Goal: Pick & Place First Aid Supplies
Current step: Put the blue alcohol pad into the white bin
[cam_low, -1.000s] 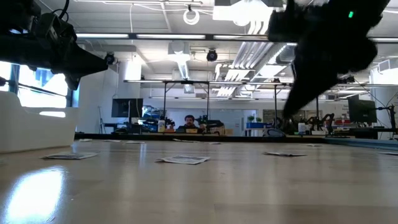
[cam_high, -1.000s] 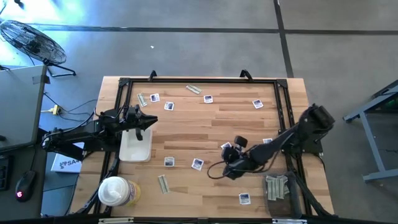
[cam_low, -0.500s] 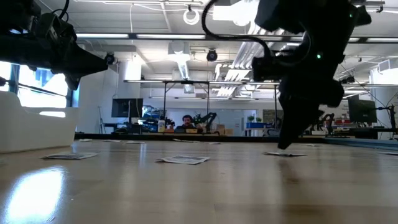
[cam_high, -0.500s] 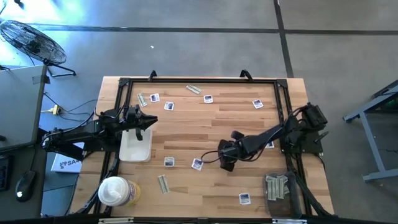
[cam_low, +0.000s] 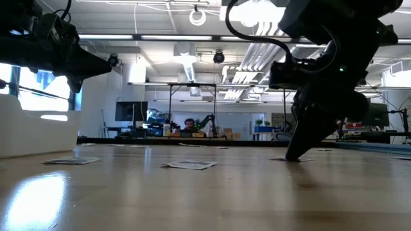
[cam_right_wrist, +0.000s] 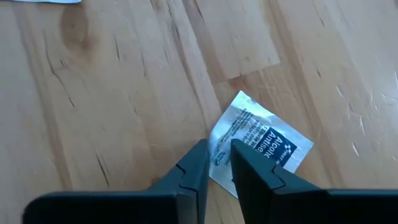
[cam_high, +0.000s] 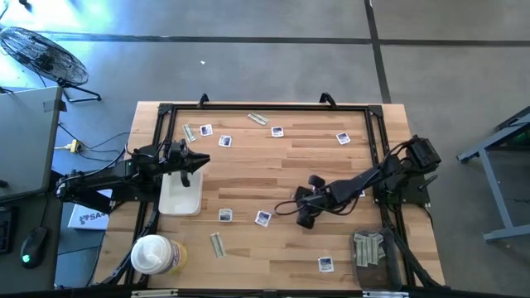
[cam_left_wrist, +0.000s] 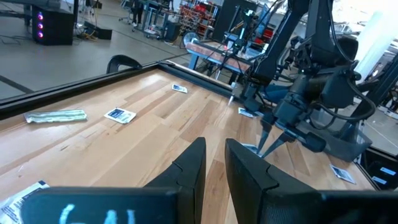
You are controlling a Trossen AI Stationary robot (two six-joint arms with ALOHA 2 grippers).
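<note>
Right gripper (cam_right_wrist: 216, 163) low on the table near its middle, fingers pinched almost together on the near corner of a square white alcohol packet (cam_right_wrist: 264, 144), the rest of it lying flat and diagonal just ahead of the tips. Left gripper (cam_high: 192, 160) far off over the white tray (cam_high: 180, 197), narrowly parted, holding nothing.

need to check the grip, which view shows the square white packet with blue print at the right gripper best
The right wrist view: the square white packet with blue print shows plainly in it, one edge pinched between the right gripper. The high view hides it under the arm; the low view shows a sliver; the left wrist view shows it far off.
</note>
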